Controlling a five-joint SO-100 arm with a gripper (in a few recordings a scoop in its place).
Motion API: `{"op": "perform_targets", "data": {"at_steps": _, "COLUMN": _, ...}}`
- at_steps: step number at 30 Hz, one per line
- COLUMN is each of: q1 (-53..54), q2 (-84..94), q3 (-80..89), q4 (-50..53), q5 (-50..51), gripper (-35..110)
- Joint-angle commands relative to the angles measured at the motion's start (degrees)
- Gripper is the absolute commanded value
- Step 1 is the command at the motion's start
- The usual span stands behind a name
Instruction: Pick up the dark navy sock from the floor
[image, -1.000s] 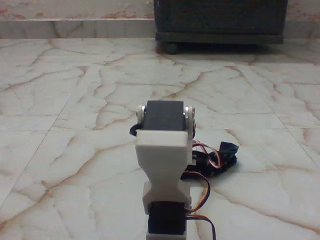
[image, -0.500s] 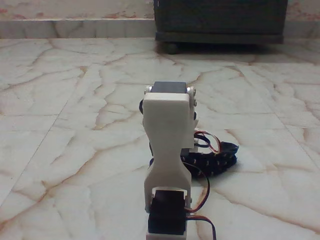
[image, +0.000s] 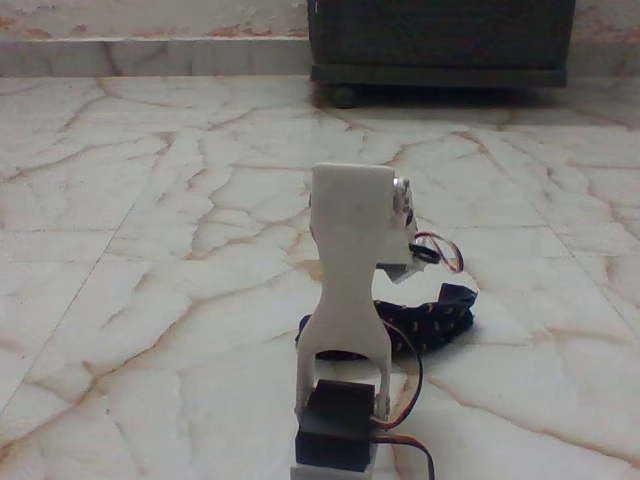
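Note:
The dark navy sock (image: 436, 318) with pale specks lies crumpled on the marble floor (image: 150, 250), just right of centre in the fixed view. My white arm link (image: 350, 270) rises in front of the sock and covers its left part. A black servo (image: 337, 425) sits at the link's base. A small white and black wrist part (image: 406, 262) peeks out to the link's right, directly above the sock. The gripper's jaws are hidden behind the link. Red and orange wires (image: 440, 250) loop beside it.
A dark wooden cabinet (image: 440, 40) on small feet stands at the back, right of centre. A low marble skirting (image: 150, 55) runs along the wall behind it. Open tiles spread to the left and far right of the arm.
The white link has swung upright and shifted right, with its top servo turning out of sight. More of the sock shows behind it now; the sock itself has stayed on the floor.

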Motion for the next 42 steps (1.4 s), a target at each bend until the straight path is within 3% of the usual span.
{"op": "perform_targets", "data": {"at_steps": 1, "q1": 0.79, "q2": 0.00, "q3": -5.80, "q4": 5.62, "q5": 1.93, "gripper": 0}}
{"op": "perform_targets", "data": {"at_steps": 6, "q1": 1.23, "q2": -4.48, "q3": -17.75, "q4": 23.82, "q5": 8.88, "gripper": 0}}
{"op": "perform_targets", "data": {"at_steps": 9, "q1": 1.41, "q2": -7.56, "q3": -29.79, "q4": 37.62, "q5": 20.92, "gripper": 0}}
{"op": "perform_targets", "data": {"at_steps": 15, "q1": 1.93, "q2": -11.43, "q3": -36.21, "q4": 49.57, "q5": 31.29, "gripper": 2}}
{"op": "perform_targets", "data": {"at_steps": 25, "q1": -1.67, "q2": -22.32, "q3": -46.23, "q4": 55.28, "q5": 34.63, "gripper": 10}}
{"op": "perform_targets", "data": {"at_steps": 42, "q1": -5.10, "q2": -42.80, "q3": -60.21, "q4": 51.06, "q5": 34.37, "gripper": 9}}
